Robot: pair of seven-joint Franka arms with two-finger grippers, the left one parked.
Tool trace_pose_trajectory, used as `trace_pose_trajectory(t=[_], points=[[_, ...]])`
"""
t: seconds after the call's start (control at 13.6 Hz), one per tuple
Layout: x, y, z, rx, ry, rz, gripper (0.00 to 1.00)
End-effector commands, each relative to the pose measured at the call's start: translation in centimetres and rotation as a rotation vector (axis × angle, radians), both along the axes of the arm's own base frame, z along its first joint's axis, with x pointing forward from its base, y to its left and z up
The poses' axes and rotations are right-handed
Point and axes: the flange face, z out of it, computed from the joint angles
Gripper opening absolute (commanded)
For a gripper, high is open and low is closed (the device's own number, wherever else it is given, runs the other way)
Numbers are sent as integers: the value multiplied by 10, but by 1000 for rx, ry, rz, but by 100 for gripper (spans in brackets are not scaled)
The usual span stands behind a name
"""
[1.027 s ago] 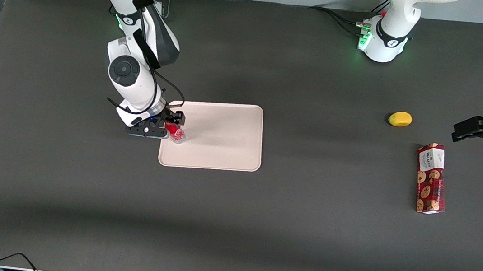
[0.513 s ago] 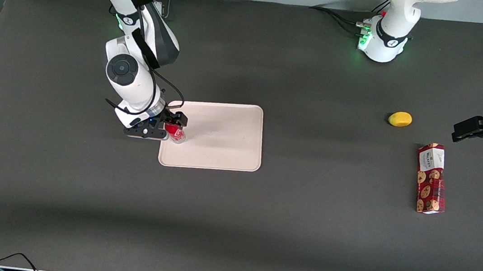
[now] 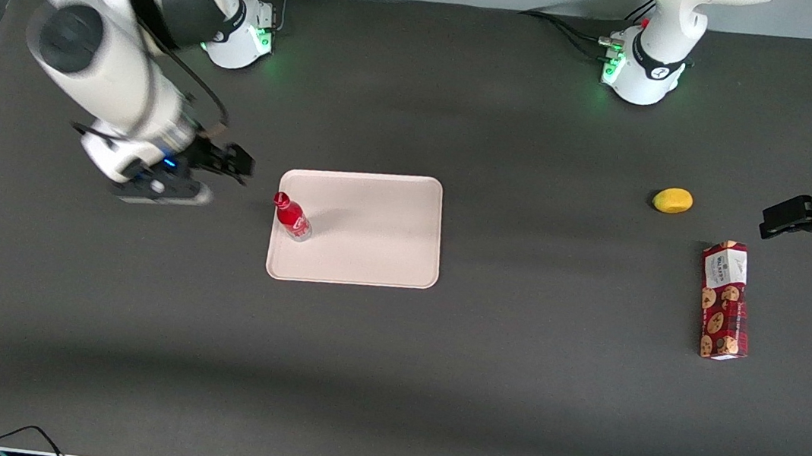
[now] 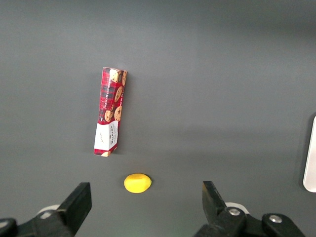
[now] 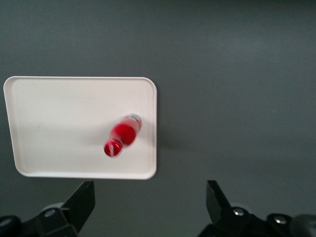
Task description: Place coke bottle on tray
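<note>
The coke bottle [image 3: 292, 219], small and red with a red cap, stands upright on the pale pinkish-beige tray [image 3: 375, 232], close to the tray's edge at the working arm's end. My gripper [image 3: 234, 162] is open and empty. It hangs raised above the bare table, off the tray toward the working arm's end, apart from the bottle. In the right wrist view the bottle [image 5: 123, 134] shows standing on the tray [image 5: 59, 113], well away from the spread gripper [image 5: 149, 196].
A yellow lemon [image 3: 673, 200] and a red cookie box [image 3: 725, 300] lie toward the parked arm's end of the table. Both also show in the left wrist view, the lemon [image 4: 137, 182] and the box [image 4: 109, 118], as does the tray's edge [image 4: 311, 158].
My gripper has let go of the coke bottle, opened, and pulled up and away toward the working arm's end. The bottle stays standing on the tray.
</note>
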Motion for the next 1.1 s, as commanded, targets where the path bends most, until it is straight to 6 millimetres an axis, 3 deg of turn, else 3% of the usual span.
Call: trace_pose_trajectory(t=[0.0, 0.15, 0.29, 0.66, 1.03], points=[[-16, -61, 63, -14, 45, -46, 100], [-14, -120, 89, 2, 45, -71, 100], [-12, -172, 92, 21, 35, -77, 100], [-3, -194, 83, 12, 16, -117, 100], [19, -219, 77, 11, -10, -172, 100]])
